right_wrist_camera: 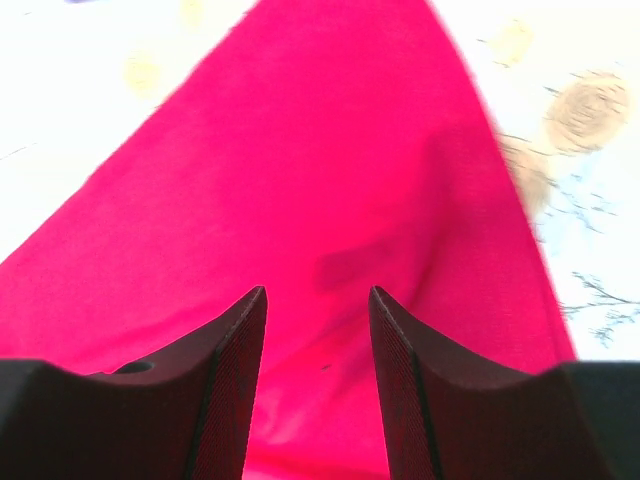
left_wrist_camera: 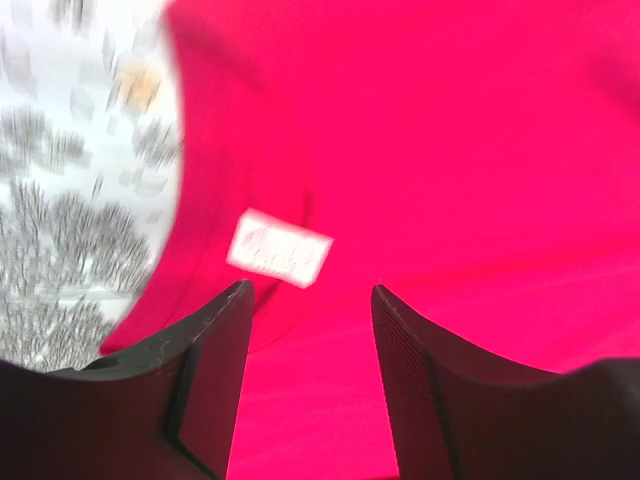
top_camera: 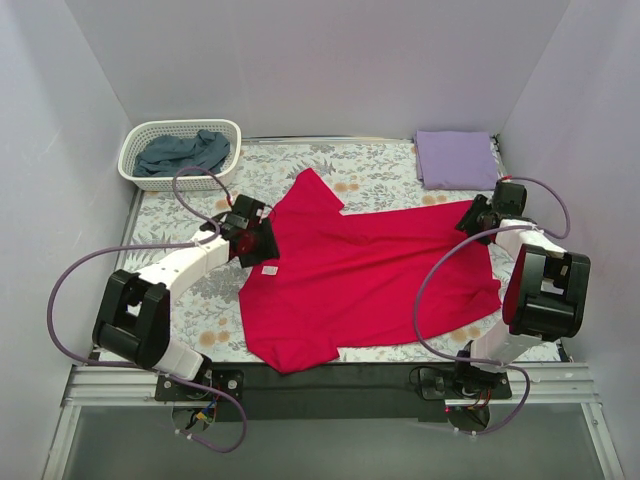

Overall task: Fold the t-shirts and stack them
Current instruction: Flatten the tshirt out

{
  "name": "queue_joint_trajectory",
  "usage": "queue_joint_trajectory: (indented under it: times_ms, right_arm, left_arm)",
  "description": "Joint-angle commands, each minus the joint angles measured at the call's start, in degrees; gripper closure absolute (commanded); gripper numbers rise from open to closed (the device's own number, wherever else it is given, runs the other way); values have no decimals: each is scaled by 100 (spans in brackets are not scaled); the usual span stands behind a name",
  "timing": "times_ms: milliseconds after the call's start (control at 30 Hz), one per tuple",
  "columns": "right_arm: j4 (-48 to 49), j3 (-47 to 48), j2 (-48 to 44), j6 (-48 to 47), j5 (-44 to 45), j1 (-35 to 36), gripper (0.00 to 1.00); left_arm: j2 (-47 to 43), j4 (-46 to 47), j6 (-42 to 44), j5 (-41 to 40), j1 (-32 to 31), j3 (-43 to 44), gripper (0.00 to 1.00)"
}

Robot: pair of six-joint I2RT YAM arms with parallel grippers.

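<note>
Where red t-shirt (top_camera: pixel 370 280) lies — floral table covering (top_camera: pixel 380 170), pale walls (top_camera: pixel 330 60) around.

Bare floral covering (top_camera: pixel 380 170) between white basket (top_camera: pixel 180 125) far left and folded lavender tee (top_camera: pixel 457 158) far right

**Blurred, cropped and covered areas are limiting three views.**

In the left wrist view, blur is smearing the floral covering (left_wrist_camera: pixel 70 200), and the print on the white label (left_wrist_camera: pixel 279 248) of the red t-shirt (left_wrist_camera: pixel 450 130) is reading as illegible. The bottom edges are cropping the fingers of the left tool (left_wrist_camera: pixel 310 290) and the right tool (right_wrist_camera: pixel 317 292). In the top view, the basket (top_camera: pixel 145 178) wall is hiding part of the slate blue-grey t-shirt (top_camera: pixel 185 152), the right arm (top_camera: pixel 540 285) is covering the red t-shirt's right edge, and both tools' fingertips are appearing too small to resolve.
</note>
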Motion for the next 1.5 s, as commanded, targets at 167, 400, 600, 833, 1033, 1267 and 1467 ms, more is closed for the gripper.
queue_joint_trajectory:
  times_ms: [167, 400, 600, 833, 1033, 1267, 1467]
  right_arm:
    - [53, 240, -253, -459, -692, 394, 56]
    - [123, 425, 124, -538, -1000, 544, 56]
    - [193, 627, 450, -547, -1194, 614, 56]
    - [246, 811, 837, -556, -1176, 650, 56]
    - [255, 768, 951, -486, -1168, 650, 56]
    - [202, 610, 793, -459, -1053, 650, 56]
    - [167, 565, 627, -608, -1220, 693, 55]
  left_arm:
    - [928, 498, 899, -271, 30, 1783, 57]
    - [2220, 850, 1374, -534, 21, 2891, 78]
    - [2950, 850, 1585, -982, 21, 3200, 83]
    - [3144, 675, 1454, -1527, 56, 2883, 87]
    - [2864, 253, 883, -1677, 153, 2086, 93]
    - [1881, -37, 153, -1335, 179, 716, 96]
    - [904, -117, -216, -1018, 171, -157, 92]
